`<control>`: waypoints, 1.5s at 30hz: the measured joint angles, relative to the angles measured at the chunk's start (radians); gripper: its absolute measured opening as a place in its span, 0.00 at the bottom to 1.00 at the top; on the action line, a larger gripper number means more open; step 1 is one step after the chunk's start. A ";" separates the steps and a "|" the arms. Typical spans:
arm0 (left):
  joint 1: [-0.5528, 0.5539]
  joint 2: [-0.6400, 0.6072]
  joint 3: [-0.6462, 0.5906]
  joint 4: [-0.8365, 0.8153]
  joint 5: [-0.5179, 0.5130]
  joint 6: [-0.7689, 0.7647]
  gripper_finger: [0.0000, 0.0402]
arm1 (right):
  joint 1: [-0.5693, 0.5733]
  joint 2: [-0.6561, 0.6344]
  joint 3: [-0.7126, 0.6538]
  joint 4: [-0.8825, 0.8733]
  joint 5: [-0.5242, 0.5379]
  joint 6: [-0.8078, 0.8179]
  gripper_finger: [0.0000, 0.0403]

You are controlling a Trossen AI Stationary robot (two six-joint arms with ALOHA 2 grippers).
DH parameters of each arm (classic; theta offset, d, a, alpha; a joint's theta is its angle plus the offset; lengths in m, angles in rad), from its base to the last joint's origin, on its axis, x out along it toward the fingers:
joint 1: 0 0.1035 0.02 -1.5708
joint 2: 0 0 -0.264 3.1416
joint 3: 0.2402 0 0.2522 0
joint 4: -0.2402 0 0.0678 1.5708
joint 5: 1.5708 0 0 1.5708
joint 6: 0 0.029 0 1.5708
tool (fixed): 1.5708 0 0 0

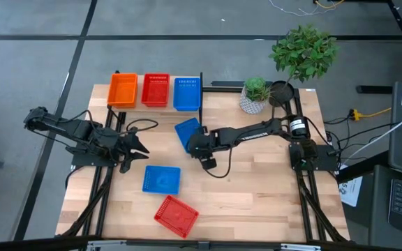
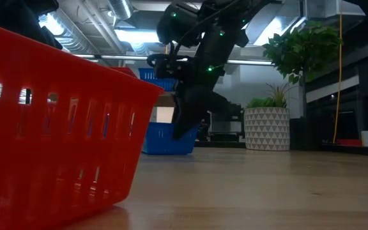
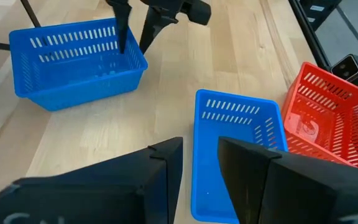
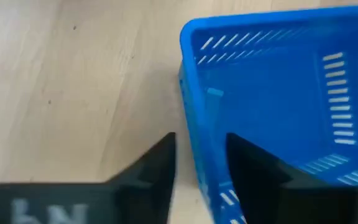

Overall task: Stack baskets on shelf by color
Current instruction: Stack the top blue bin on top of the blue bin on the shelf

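Six baskets visible from above: three on the shelf [image 1: 201,87] at the table's far edge, three down on the wooden table [image 1: 257,188]. On the shelf, side by side: one orange stack [image 1: 123,90], one red stack [image 1: 155,90], one blue stack [image 1: 186,93]; number of baskets within each stack not readable from above. On the table: one tilted blue basket [image 1: 185,133] just in front of the blue stack, one flat blue basket [image 1: 162,179] nearer the middle, one red basket [image 1: 176,214] close to the near edge, just beside the flat blue one, huge in the foreground of the low view [image 2: 50,121].

Two arms in play. Right gripper [image 1: 196,144] reached across to the tilted blue basket [image 4: 291,93], fingers set narrow with one inside and one outside a side wall, straddling the rim; seen likewise from the left wrist camera [image 3: 73,59]. Full clamp on the wall not certain, but fingers close on either side of it. Left gripper [image 1: 137,148] over bare wood left of centre, near the flat blue basket [image 3: 235,149], fingers parted with a modest gap, holding nothing.

Two potted plants at the far right corner: one small in a white patterned pot [image 1: 255,96], one taller leafy one [image 1: 303,52] beside it.
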 joint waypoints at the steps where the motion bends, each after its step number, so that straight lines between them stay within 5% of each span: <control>1: 0.000 0.000 0.000 0.000 0.000 0.000 0.23 | 0.005 0.001 0.000 0.000 0.000 0.024 0.26; 5: 0.000 0.000 0.000 -0.001 0.000 0.000 0.23 | 0.043 -0.009 0.005 -0.008 0.000 0.103 0.04; 16: 0.001 0.000 0.000 -0.028 0.000 0.012 0.23 | 0.193 -0.038 0.329 -0.231 0.181 0.109 0.01; 26: 0.001 0.000 0.000 -0.028 0.000 0.053 0.23 | 0.166 -0.038 0.604 -0.360 0.576 0.023 0.00; 36: 0.001 0.000 0.000 -0.028 0.000 0.053 0.23 | 0.024 -0.038 0.718 -0.292 0.567 -0.117 0.00; 45: 0.001 0.000 0.000 -0.028 0.000 0.053 0.23 | -0.133 -0.035 0.718 -0.254 0.341 -0.124 0.00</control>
